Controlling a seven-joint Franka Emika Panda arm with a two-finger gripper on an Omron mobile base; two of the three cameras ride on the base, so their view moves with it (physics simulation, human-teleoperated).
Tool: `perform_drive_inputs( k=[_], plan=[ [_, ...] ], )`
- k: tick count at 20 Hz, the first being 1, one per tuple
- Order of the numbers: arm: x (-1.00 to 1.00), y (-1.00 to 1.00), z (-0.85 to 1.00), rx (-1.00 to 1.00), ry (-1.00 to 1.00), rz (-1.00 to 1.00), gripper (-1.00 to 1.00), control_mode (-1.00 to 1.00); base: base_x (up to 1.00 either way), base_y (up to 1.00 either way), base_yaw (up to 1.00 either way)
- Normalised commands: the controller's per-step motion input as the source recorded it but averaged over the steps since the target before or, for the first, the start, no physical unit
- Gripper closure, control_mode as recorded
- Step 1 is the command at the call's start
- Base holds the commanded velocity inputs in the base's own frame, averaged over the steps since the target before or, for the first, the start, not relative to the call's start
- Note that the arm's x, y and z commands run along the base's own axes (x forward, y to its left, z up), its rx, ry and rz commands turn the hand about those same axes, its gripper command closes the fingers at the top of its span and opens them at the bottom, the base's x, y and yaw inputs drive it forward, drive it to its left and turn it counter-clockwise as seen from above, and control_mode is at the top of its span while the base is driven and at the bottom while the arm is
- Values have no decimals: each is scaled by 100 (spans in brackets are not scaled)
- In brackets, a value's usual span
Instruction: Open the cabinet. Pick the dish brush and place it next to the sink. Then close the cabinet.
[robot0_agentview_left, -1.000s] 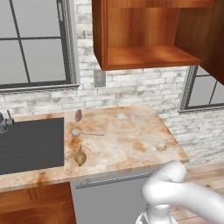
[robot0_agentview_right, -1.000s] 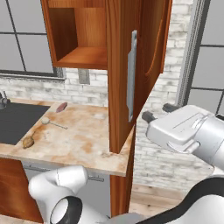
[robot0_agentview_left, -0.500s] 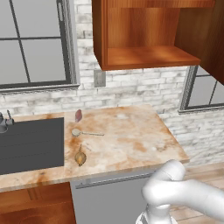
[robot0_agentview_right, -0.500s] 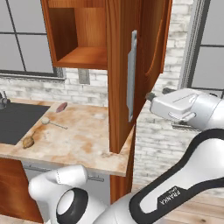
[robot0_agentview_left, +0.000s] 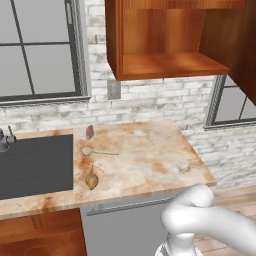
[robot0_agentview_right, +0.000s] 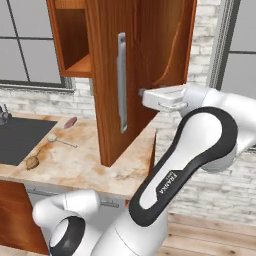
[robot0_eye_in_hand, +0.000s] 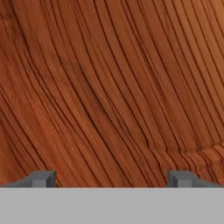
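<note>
Two spread fingertips: your gripper (robot0_eye_in_hand: 111, 178) faces the open cabinet (robot0_agentview_right: 150, 60) door, holding nothing. Your dish brush (robot0_agentview_left: 92, 151) lies on the counter (robot0_agentview_left: 150, 160) beside the sink (robot0_agentview_left: 35, 165) edge.

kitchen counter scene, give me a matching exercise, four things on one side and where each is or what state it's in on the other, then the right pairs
1. cabinet
2. dish brush
3. sink
4. gripper

A. recessed in the counter's left end
B. door swung open, shelf bare
C. lying on the counter just right of the basin
D. up against the open door's face

Pairs: 1-B, 2-C, 3-A, 4-D
</note>
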Motion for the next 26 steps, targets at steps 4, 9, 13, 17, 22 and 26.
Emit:
perform_drive_inputs(
  k=[4, 9, 13, 17, 22, 26],
  plan=[
    [38, 96, 0, 14, -7, -2, -100, -100, 0, 0, 0],
    [53, 100, 0, 8, -8, -11, -100, -100, 0, 0, 0],
    [56, 99, 3, 3, -3, -13, -100, -100, 0, 0, 0],
    [49, 76, 27, 1, 0, -14, -100, -100, 0, 0, 0],
    [21, 38, 35, 0, 0, -12, -100, -100, 0, 0, 0],
    [11, 22, 41, 0, 0, -8, -100, -100, 0, 0, 0]
  ],
)
